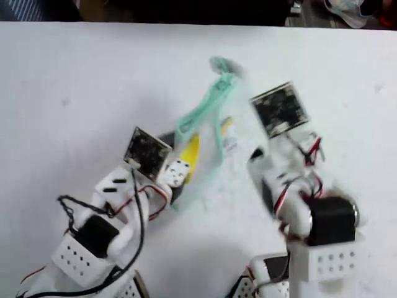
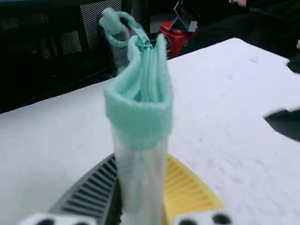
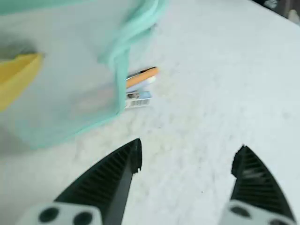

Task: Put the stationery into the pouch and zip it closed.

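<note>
Mint-green mesh is what I notice first. The pouch (image 2: 140, 117) stands on end between the grey and yellow fingers of my left gripper (image 2: 140, 161), which is clenched on its lower part, so the trimmed end with the zip pull (image 2: 142, 41) points away from the wrist camera. I judge the hold is meant to raise the pouch off the table (image 1: 93, 81) and steady it, giving the other arm something firm to work against at the mouth or the zip. From above, the pouch reaches from that gripper toward the far side of the table, between the two arms. My right gripper (image 3: 187, 157) is released, with its jaws spread wide and only bare table between them. It hangs low just beside the pouch's trimmed edge, which I take to be a position for picking something up, not for pulling the zip. An orange-and-white stationery piece (image 3: 142, 76) lies on the table at that edge. I cannot tell whether its hidden end is tucked inside the pouch or is simply under or beside the mesh. I also cannot tell from the wrist views whether the zip is open. Touching the stationery piece is a small white label (image 3: 137, 99) with dark and blue marks, perhaps a barcode strip, and none of it can be read. I can see no other writing on the pouch or the table.
</note>
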Controlling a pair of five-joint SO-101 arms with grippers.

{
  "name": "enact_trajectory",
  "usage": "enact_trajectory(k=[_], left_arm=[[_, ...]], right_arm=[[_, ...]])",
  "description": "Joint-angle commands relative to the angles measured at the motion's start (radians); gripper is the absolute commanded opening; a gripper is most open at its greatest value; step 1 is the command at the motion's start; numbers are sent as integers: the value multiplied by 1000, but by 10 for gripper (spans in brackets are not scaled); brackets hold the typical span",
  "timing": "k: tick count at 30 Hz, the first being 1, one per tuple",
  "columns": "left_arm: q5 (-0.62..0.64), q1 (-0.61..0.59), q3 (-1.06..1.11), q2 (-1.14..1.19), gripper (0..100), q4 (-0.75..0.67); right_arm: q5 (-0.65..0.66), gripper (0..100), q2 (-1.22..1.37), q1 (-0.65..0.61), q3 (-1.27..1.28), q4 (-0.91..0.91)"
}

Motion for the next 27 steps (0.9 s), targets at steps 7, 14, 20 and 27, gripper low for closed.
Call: enact_trajectory(k=[7, 14, 20, 27], left_arm=[[3, -59, -69, -24, 31, -31], [3, -76, -213, -134, 31, 132], [-72, -114, -364, -317, 32, 296], [-115, -302, -272, -337, 31, 301]], right_arm=[[-11, 295, -1, -157, -238, 73], [-3, 295, 18, -27, -236, -5], [-2, 295, 18, 54, -232, -39], [-2, 295, 19, 54, -164, -50]])
